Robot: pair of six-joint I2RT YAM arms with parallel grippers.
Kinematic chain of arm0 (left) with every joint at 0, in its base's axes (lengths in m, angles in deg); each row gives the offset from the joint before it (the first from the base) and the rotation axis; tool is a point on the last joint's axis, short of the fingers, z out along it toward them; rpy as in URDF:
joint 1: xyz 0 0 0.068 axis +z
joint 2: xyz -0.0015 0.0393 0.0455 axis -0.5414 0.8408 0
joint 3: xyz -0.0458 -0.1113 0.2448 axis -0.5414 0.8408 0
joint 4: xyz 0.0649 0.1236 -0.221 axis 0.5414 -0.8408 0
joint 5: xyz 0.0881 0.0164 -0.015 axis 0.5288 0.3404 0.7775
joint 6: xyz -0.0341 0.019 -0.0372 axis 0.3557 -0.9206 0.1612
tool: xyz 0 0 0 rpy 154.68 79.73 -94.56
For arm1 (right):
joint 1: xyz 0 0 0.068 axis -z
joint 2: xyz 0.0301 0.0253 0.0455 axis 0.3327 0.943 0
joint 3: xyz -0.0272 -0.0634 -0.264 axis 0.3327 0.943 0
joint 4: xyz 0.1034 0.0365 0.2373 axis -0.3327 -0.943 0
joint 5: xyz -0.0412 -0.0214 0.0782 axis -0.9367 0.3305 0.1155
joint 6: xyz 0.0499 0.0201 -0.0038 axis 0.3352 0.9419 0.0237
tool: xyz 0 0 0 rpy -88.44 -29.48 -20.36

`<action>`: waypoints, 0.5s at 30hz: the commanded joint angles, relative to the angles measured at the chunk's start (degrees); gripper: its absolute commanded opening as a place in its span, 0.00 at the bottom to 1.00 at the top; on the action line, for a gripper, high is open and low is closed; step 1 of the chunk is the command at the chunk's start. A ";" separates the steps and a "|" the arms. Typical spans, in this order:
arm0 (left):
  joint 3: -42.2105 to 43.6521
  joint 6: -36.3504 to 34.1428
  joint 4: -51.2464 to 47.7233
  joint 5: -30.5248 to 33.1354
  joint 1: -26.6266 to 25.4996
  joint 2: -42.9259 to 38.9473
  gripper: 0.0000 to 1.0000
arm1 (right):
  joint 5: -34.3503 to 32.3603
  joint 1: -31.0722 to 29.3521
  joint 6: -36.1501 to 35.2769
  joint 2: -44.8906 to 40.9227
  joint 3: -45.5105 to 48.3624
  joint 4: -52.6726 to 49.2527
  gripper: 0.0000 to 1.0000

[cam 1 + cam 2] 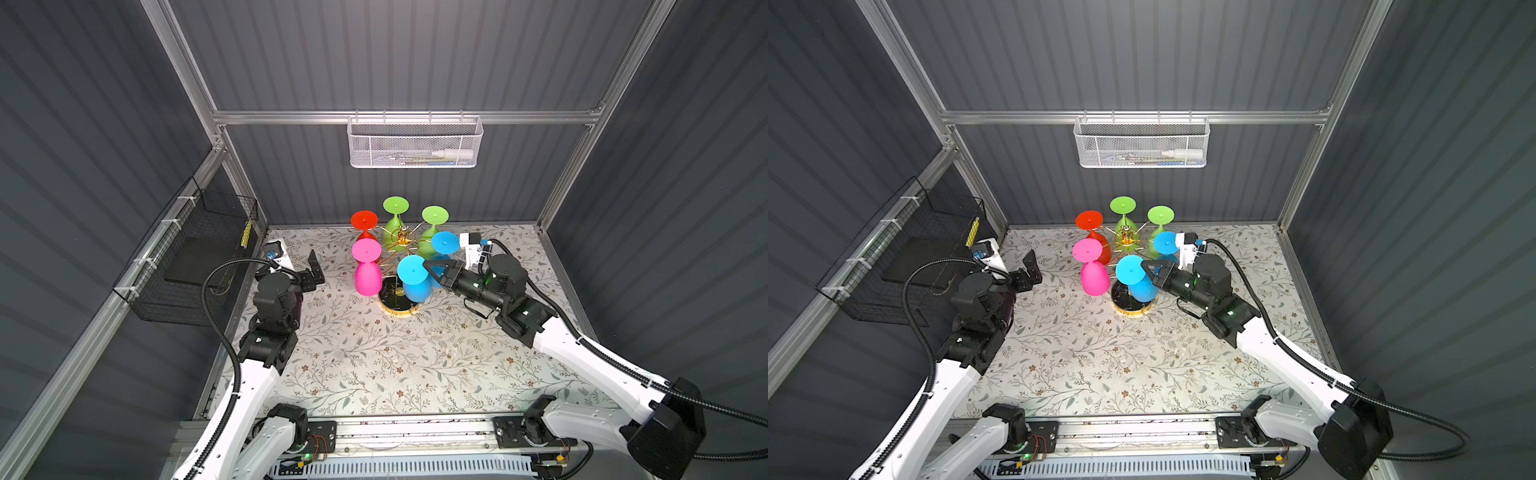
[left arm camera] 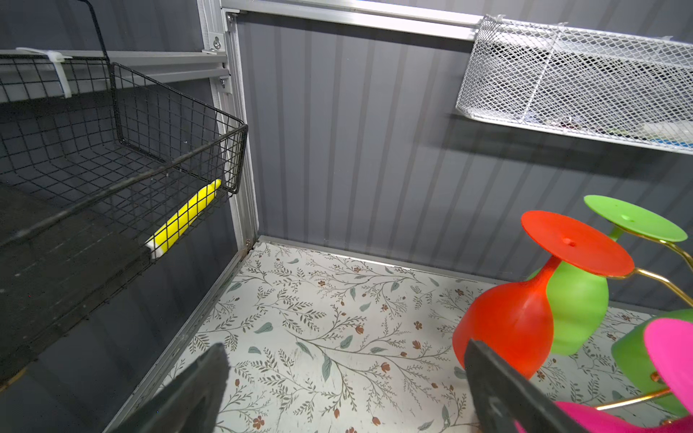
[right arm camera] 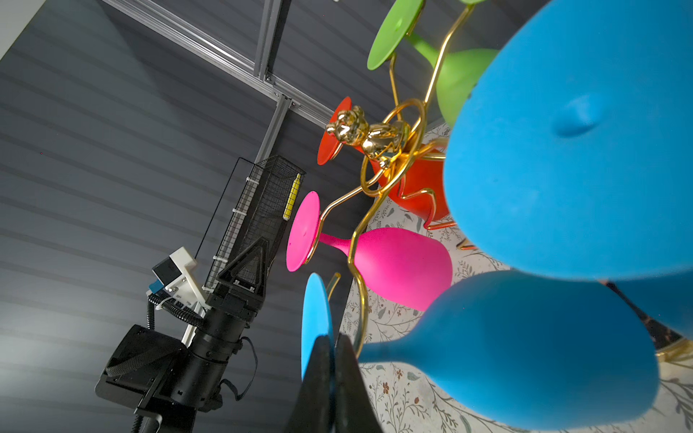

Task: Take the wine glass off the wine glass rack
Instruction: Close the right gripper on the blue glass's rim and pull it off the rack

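The gold wine glass rack [image 1: 402, 239] stands on its round black base [image 1: 395, 306] at the back middle of the table, with several coloured glasses hanging upside down on it. The nearest one, a blue wine glass [image 1: 417, 284] [image 1: 1139, 284] [image 3: 525, 356], still hangs in a gold ring arm. My right gripper [image 1: 426, 264] [image 1: 1144, 263] [image 3: 333, 346] is shut on the rim of its flat blue foot [image 3: 316, 318]. My left gripper [image 1: 314, 266] [image 2: 345, 378] stands open over the table, left of the rack, with nothing in it.
On the rack also hang a pink glass [image 1: 368, 278], a red glass [image 1: 364, 220], two green glasses [image 1: 395, 205] and another blue glass [image 1: 445, 243]. A white mesh basket [image 1: 415, 143] hangs on the back wall. A black wire basket [image 1: 199, 253] hangs on the left wall.
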 commanded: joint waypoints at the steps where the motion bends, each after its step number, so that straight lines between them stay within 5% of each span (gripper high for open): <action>1: -1.20 -0.56 -0.53 -0.39 0.11 -1.17 1.00 | -0.03 -0.13 0.73 -2.06 -2.62 0.32 0.00; 15: -0.97 -0.26 -0.64 -0.50 0.11 -2.13 1.00 | -1.31 -0.16 5.64 -0.92 -4.34 1.32 0.00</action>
